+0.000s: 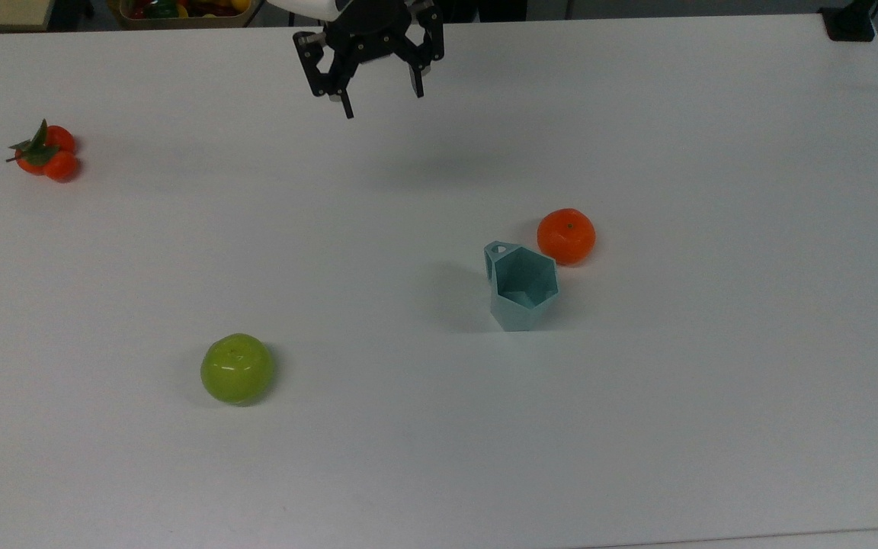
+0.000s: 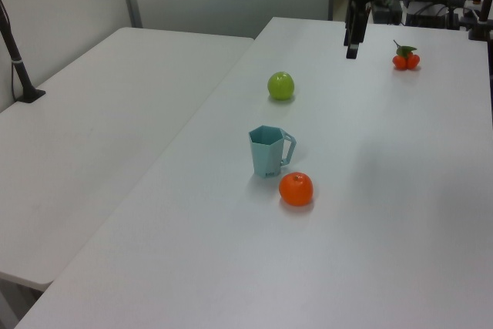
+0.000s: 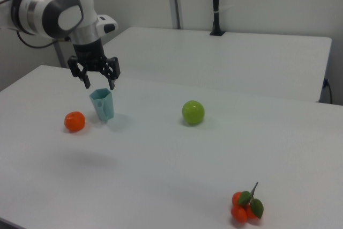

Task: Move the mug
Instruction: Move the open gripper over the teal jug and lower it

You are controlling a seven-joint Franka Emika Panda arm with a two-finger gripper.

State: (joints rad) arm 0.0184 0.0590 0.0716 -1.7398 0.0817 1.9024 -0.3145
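The gripper (image 1: 380, 99) hangs above the table (image 1: 713, 427) with its two fingers spread apart and nothing between them. In the top view it sits near the 12 o'clock edge of the table, well apart from every object.

The mug (image 1: 521, 286) stands upright on the table, slightly toward 3 o'clock of centre in the top view, its hexagonal rim facing up and its small ring handle at about 11 o'clock of the body. An orange (image 1: 566, 235) lies just beside the mug at about 1 o'clock. A green apple (image 1: 237, 368) lies well apart at about 8 o'clock of the mug, and a small cluster of tangerines with leaves (image 1: 44, 151) lies near the 9 o'clock edge.

Task progress is judged as early: the mug is not yet grasped or contacted. The approach, descent, grasp and transfer all remain.

The top view gives the plan positions but little indication of height. The right view shows the gripper (image 3: 97, 79) raised above table level, over the mug (image 3: 102, 105) as that camera sees it. The left view shows the handle side of the mug (image 2: 269, 152) in profile.
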